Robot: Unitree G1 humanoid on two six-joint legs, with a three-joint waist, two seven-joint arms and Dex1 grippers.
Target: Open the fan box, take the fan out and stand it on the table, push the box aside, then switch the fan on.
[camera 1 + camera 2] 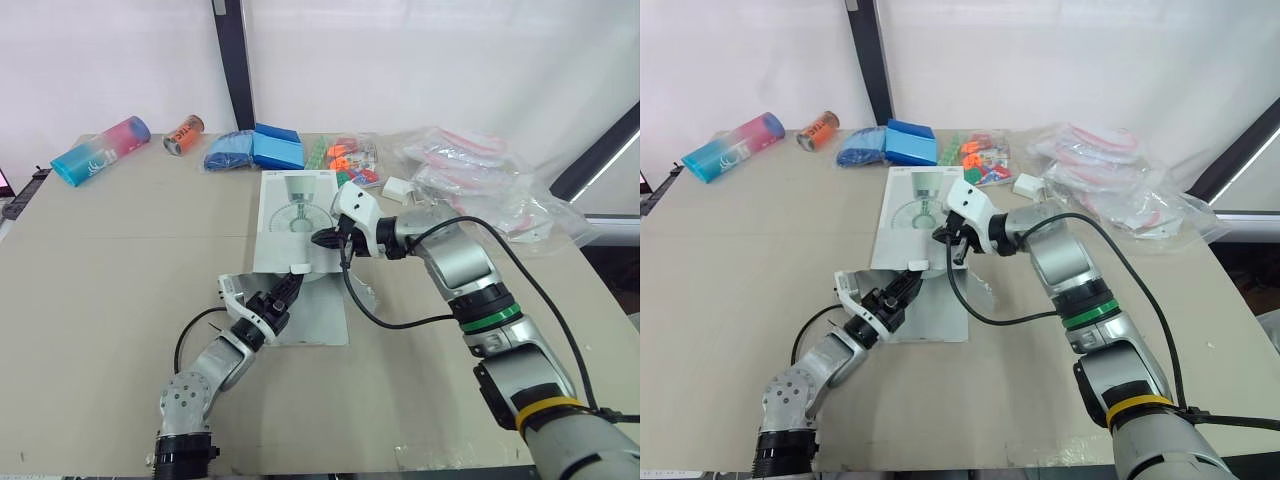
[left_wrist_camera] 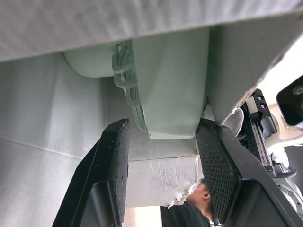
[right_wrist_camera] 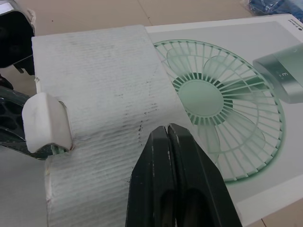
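Straddling fan [image 2: 165, 80] in box [image 1: 295, 210], left hand [image 2: 162, 130]

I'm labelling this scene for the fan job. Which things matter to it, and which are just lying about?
Job: fan box, fan inside it, left gripper, right gripper.
Lying about: pink-and-blue bottle, orange can, blue cloth, blue box, plastic bags.

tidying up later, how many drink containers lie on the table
2: a pink-and-blue bottle at the far left, an orange can right of it; plastic bags may hide more.
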